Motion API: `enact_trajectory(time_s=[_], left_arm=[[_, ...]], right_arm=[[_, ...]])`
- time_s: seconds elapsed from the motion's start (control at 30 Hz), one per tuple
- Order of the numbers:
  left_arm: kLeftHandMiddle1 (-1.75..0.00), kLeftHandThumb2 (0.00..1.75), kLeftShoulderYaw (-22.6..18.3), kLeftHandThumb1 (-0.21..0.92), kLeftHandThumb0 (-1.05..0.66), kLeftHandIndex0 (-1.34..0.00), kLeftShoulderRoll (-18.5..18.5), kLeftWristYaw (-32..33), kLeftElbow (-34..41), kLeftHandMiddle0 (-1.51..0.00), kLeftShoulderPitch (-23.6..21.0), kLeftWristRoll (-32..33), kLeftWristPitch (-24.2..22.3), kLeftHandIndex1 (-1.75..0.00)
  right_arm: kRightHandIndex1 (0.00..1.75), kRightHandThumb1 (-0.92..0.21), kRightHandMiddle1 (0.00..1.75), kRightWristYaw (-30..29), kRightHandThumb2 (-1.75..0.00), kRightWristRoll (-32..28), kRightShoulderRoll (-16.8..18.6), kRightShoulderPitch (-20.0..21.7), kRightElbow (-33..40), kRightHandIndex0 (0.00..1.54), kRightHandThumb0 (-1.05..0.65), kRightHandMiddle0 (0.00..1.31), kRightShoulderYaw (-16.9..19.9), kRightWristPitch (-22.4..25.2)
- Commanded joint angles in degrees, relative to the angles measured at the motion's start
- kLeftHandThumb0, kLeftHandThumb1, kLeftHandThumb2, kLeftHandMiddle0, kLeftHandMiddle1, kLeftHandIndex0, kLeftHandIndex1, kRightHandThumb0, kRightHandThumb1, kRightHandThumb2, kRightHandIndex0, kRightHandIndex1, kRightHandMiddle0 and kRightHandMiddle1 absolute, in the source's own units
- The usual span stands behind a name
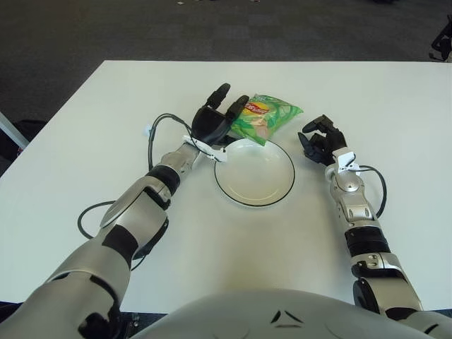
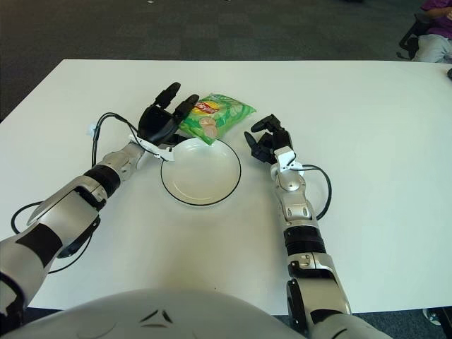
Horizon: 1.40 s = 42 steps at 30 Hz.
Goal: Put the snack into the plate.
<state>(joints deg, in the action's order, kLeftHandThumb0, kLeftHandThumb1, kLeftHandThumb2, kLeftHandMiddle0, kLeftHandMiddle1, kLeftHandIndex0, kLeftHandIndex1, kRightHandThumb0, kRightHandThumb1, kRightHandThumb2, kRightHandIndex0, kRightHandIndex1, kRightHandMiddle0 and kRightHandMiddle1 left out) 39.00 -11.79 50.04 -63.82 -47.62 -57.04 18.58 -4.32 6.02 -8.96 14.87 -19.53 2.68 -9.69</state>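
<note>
We found the snack point(image 1: 264, 117), a green crisp bag, lying on the table point(image 1: 85, 141) at the plate's point(image 1: 254, 173) twelve o'clock, its near corner overlapping the far rim. The plate held nothing.

The left hand point(image 1: 215, 121) stood at the bag's nine o'clock, fingers point(image 1: 237, 106) spread and extended, one fingertip touching or just short of the bag's left edge; we could not tell which. It gripped nothing. The right hand point(image 1: 318, 139) showed at the plate's three o'clock, fingers curled, holding nothing.

Handling, in our judgement: the bag is light, air-filled and soft, with a slick film skin and brittle contents. A hard squeeze would crush the crisps; a shallow pinch would slip. We judged the best hold to be across the left side or on the crimped end seam, with a short drag or lift towards six o'clock into the plate.

View comparison: the right eye view showed a seated person point(image 2: 434, 35) at the far right corner, absent from the left eye view, which showed only a dark object point(image 1: 443, 39) there. The right eye view also showed the left thumb side more openly
</note>
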Motion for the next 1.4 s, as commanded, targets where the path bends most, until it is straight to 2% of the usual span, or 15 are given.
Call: enact_trajectory(time_s=[0.0,0.17,0.23,0.27,0.3,0.33,0.4,0.5,0.53,0.7,0.77,1.13,1.2,1.3,1.37], left_arm=[[-0.02,0.0,0.93,0.77,-0.5,-0.33,0.36,1.38,-0.63,-0.3,-1.89,-0.23,0.58,-0.02],[-0.03,0.0,2.51,0.78,-0.5,-0.36,1.02,4.5,-1.64,-0.36,-2.8,-1.24,1.43,-0.03],[-0.09,0.0,3.21,0.79,-0.48,-0.5,1.24,6.58,-2.22,-0.52,-3.11,-1.65,1.93,-0.06],[-0.43,0.03,3.53,0.84,-0.44,-0.57,1.36,7.59,-2.53,-0.55,-3.26,-1.81,2.24,-0.48],[-0.71,0.05,3.78,0.87,-0.42,-0.6,1.54,8.51,-2.88,-0.53,-3.43,-1.9,2.64,-0.76],[-0.89,0.05,3.97,0.88,-0.41,-0.62,1.64,9.17,-3.18,-0.53,-3.55,-1.93,2.94,-0.85],[-1.37,0.06,4.2,0.9,-0.39,-0.66,2.12,10.01,-3.93,-0.51,-3.82,-1.86,3.06,-1.08],[-1.59,0.12,4.42,0.9,-0.38,-0.65,3.08,11.11,-5.01,-0.53,-4.06,-1.67,2.72,-1.21],[-1.65,0.29,4.5,0.83,-0.38,-0.62,3.28,11.37,-5.28,-0.55,-4.13,-1.62,2.66,-1.3],[-1.73,0.73,4.8,0.66,-0.38,-0.48,4.22,15.1,-5.95,-0.63,-3.79,-1.73,2.11,-1.58],[-1.74,0.82,4.95,0.64,-0.38,-0.44,4.49,16.18,-6.21,-0.66,-3.73,-1.78,1.71,-1.65],[-1.75,0.94,5.53,0.6,-0.39,-0.4,4.14,17.75,-6.91,-0.73,-3.69,-1.62,1.9,-1.74],[-1.75,0.51,5.61,0.73,-0.15,-0.51,3.77,17.91,-7.01,-0.75,-3.64,-1.63,2.15,-1.75],[-1.75,0.23,5.73,0.84,-0.03,-0.56,3.29,18.04,-7.25,-0.76,-3.65,-1.65,2.45,-1.75],[-1.75,0.16,5.81,0.86,0.0,-0.57,3.04,18.09,-7.5,-0.76,-3.71,-1.66,2.59,-1.75]], right_arm=[[1.75,-0.82,1.61,0.31,-0.53,0.08,0.07,-0.88,0.2,0.75,-0.37,0.39,-0.1,1.11],[1.75,-0.82,1.61,0.35,-0.53,0.09,0.05,-0.88,0.07,0.75,-0.37,0.39,-0.15,1.01],[1.75,-0.82,1.61,0.36,-0.53,0.1,0.04,-0.86,-0.02,0.75,-0.37,0.39,-0.17,0.95],[1.75,-0.82,1.61,0.38,-0.53,0.1,0.02,-0.85,-0.06,0.75,-0.37,0.39,-0.17,0.92],[1.75,-0.82,1.61,0.4,-0.53,0.1,0.0,-0.84,-0.12,0.75,-0.37,0.39,-0.17,0.89],[1.75,-0.82,1.61,0.38,-0.53,0.13,0.02,-0.83,-0.15,0.75,-0.37,0.39,-0.2,0.87],[1.75,-0.83,1.61,0.37,-0.52,0.17,0.03,-0.8,-0.19,0.75,-0.37,0.39,-0.25,0.85],[1.75,-0.83,1.6,0.35,-0.52,0.23,0.05,-0.79,-0.16,0.75,-0.37,0.39,-0.31,0.88],[1.75,-0.83,1.6,0.35,-0.52,0.23,0.05,-0.79,-0.16,0.75,-0.37,0.39,-0.33,0.88],[1.75,-0.83,1.6,0.34,-0.51,0.32,0.02,-0.85,-0.18,0.74,-0.37,0.39,-0.42,0.83],[1.74,-0.84,1.59,0.37,-0.49,0.33,-0.03,-0.83,-0.25,0.74,-0.37,0.39,-0.43,0.82],[1.74,-0.86,1.58,0.54,-0.46,0.45,-0.19,-0.76,-0.53,0.74,-0.36,0.39,-0.58,0.72],[1.74,-0.86,1.58,0.58,-0.45,0.49,-0.22,-0.75,-0.6,0.74,-0.36,0.39,-0.63,0.68],[1.74,-0.86,1.58,0.61,-0.45,0.58,-0.27,-0.71,-0.76,0.74,-0.36,0.39,-0.7,0.6],[1.74,-0.86,1.58,0.65,-0.45,0.61,-0.35,-0.69,-0.85,0.74,-0.36,0.39,-0.74,0.58]])
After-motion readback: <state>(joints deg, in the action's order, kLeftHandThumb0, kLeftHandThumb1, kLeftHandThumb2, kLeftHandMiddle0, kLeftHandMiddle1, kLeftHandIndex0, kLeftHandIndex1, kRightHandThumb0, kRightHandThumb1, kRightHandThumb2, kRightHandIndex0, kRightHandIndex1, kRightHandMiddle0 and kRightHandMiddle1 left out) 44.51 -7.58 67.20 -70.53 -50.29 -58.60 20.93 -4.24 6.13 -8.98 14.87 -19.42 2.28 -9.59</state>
